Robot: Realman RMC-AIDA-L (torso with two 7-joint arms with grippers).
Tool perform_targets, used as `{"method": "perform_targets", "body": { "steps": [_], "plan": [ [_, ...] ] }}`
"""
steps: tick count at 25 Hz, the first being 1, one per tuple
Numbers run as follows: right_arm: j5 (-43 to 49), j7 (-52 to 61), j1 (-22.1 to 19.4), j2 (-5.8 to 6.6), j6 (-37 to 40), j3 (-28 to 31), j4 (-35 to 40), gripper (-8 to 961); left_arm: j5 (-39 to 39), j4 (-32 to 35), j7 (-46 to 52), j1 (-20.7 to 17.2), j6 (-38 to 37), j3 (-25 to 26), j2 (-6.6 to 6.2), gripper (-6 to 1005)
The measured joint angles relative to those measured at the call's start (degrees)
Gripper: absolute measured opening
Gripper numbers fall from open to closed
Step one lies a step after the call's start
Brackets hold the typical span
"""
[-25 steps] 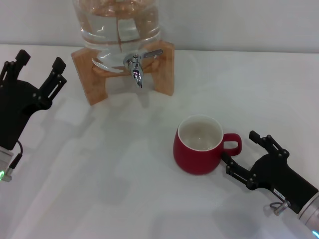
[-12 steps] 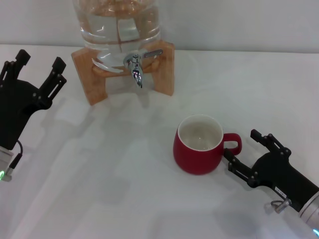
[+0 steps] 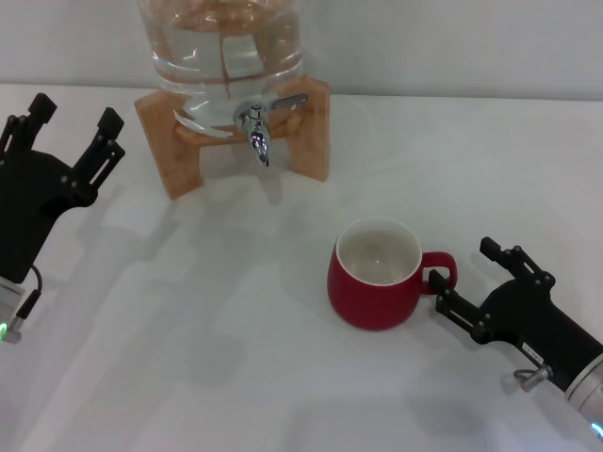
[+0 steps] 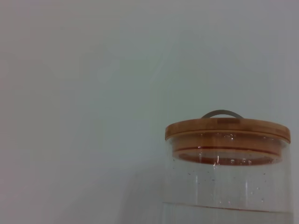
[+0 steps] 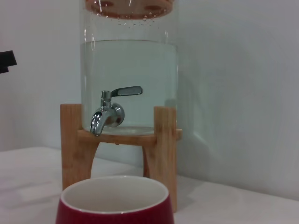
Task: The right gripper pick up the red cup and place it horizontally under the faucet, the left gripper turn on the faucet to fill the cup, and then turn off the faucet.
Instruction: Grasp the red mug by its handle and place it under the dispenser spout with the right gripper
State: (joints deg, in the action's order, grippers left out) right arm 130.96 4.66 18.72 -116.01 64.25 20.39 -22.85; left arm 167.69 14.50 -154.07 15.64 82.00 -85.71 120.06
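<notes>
The red cup (image 3: 375,274) stood upright on the white table (image 3: 236,358), its cream-white inside facing up and its loop handle turned toward the robot's right. It sat in front of the water jar (image 3: 221,47) and to the right of the faucet (image 3: 256,129), well apart from both.

The right gripper (image 3: 466,278) lay low over the table just beside the cup's handle, its two black fingers spread wide. One fingertip (image 3: 439,281) sat at the handle; whether it touched could not be told. The other finger (image 3: 509,255) reached out farther to the right, clear of the cup. Nothing was held.

The left gripper (image 3: 71,111) rested at the far left of the table, well apart from the faucet, fingers open wide and pointing toward the back wall, holding nothing.

The jar, filled with clear water, rested on a wooden stand (image 3: 311,132). The chrome faucet projected from the jar's lower front between the stand's legs, spout turned down, thin lever lying sideways toward the right.

In the right wrist view, the cup's rim (image 5: 114,189) filled the foreground with the faucet (image 5: 108,113) and stand (image 5: 163,149) behind it. The left wrist view showed only the jar's wooden lid (image 4: 227,129) and upper glass against a pale wall.
</notes>
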Motion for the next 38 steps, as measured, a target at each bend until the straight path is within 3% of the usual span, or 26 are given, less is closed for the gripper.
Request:
{"method": "perform_targets", "body": {
  "steps": [38],
  "plan": [
    [-0.81,0.00,2.17,-0.18,-2.76,0.41,-0.29,823,0.00,0.12,0.00,0.09,0.01,-0.07,0.00,875]
  ]
}}
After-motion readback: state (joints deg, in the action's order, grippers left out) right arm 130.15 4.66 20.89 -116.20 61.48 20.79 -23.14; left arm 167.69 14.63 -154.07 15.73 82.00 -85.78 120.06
